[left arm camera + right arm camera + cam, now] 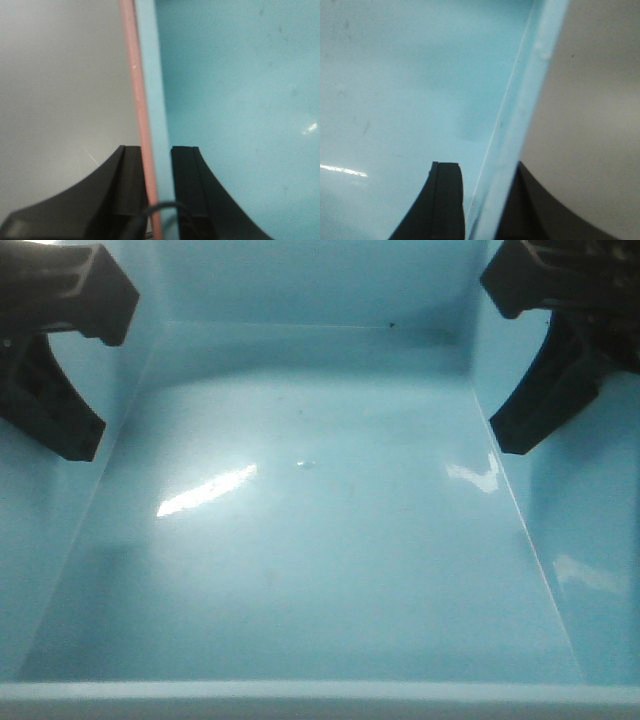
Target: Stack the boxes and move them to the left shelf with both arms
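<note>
Left gripper [159, 155] clamps the pink bin [137, 100] and blue bin [320, 540] walls together; right gripper [480, 172] pinches the opposite blue wall; best raise both evenly, level.

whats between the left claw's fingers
Two walls, in the left wrist view: the thin edge of the pink box and the side wall of the blue box right beside it, both in the gap of the left claw.

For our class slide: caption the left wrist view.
Left gripper fingers clamp the pink box rim and blue box wall together.
</note>
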